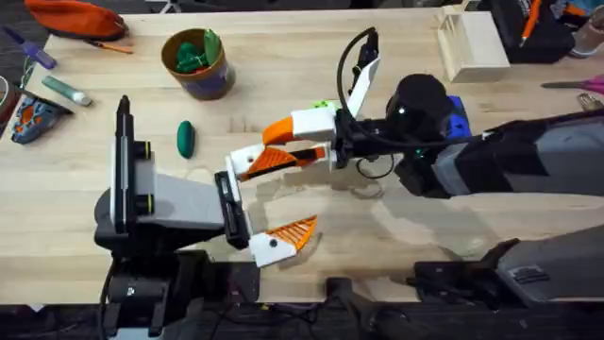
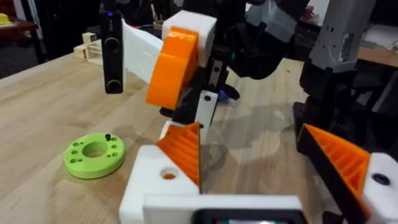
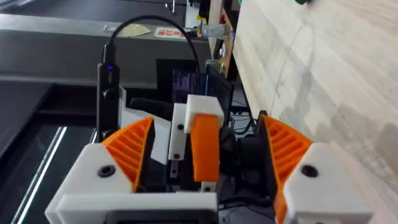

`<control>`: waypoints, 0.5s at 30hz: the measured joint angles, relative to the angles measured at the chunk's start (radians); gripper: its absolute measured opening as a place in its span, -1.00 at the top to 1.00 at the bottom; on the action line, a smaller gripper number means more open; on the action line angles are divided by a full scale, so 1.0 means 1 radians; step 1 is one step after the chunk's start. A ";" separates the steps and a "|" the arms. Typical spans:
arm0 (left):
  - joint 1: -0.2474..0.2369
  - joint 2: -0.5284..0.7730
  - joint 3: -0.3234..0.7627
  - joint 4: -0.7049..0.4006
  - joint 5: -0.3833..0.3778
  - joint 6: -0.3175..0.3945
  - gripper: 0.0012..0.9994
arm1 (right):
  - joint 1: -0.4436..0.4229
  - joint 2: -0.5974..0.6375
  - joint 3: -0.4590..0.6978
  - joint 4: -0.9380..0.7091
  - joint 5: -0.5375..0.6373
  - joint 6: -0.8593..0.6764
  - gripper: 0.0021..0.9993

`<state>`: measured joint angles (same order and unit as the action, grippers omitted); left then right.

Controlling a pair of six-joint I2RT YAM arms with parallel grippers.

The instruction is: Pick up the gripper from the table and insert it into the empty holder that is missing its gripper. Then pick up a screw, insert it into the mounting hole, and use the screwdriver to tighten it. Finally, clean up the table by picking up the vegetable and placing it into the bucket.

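The insertion step looks all but finished. The orange gripper [image 2: 173, 68] sits up off the desk [image 1: 425, 217], against the white holder [image 2: 193, 25] on the grey-and-white arm's claw, and appears seated. Whether it is pushed fully home cannot be told. The right gripper [image 3: 205, 121] is spread wide and straddles that claw finger, with a gap showing on each side, so it pinches nothing. The left gripper [image 2: 249, 134] is also spread and empty, and is itself that claw, held above the desk. By my reading the screw step comes next. A lime-green disc [image 2: 93, 155] lies on the desk just beside the claw, and a small dark screw [image 2: 107, 137] stands in one of its holes. The white holder behind the orange gripper carries the mounting hole; I cannot tell whether anything is in it yet. The next move calls for one gripper to back clear of the claw and come down squarely over that small screw. It must then close on the screw without tipping it, while the claw stays undisturbed so the orange gripper does not slip out. The clean-up is not yet done: the vegetable [image 1: 185, 138] lies on the desk, near the bucket [image 1: 212, 85] but apart from it.
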<state>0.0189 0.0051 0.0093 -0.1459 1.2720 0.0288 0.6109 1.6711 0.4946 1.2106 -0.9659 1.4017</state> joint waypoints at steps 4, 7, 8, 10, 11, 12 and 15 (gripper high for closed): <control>0.000 0.000 0.000 0.000 0.000 0.000 -0.98 | -0.002 0.000 0.000 0.000 0.001 0.000 -0.77; 0.000 0.000 0.000 0.000 0.000 0.000 -0.97 | -0.010 0.000 0.000 -0.001 0.001 -0.007 -0.77; 0.000 0.000 0.000 0.000 0.000 0.000 -0.97 | -0.015 0.000 0.000 -0.005 0.001 -0.014 -0.78; 0.000 0.000 0.000 0.000 0.000 0.000 -0.97 | -0.029 -0.001 0.000 -0.037 0.001 -0.033 -0.78; 0.000 0.000 0.000 0.000 0.000 0.000 -0.97 | -0.038 -0.004 0.000 -0.071 0.001 -0.048 -0.78; 0.000 0.000 0.000 0.000 0.000 0.000 -0.97 | -0.047 -0.011 0.000 -0.106 0.001 -0.062 -0.78; 0.000 0.000 0.000 0.000 0.000 0.000 -0.97 | -0.082 -0.059 0.000 -0.225 0.001 -0.126 -0.78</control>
<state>0.0189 0.0055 0.0093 -0.1459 1.2724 0.0288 0.5285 1.6125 0.4946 0.9856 -0.9649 1.2755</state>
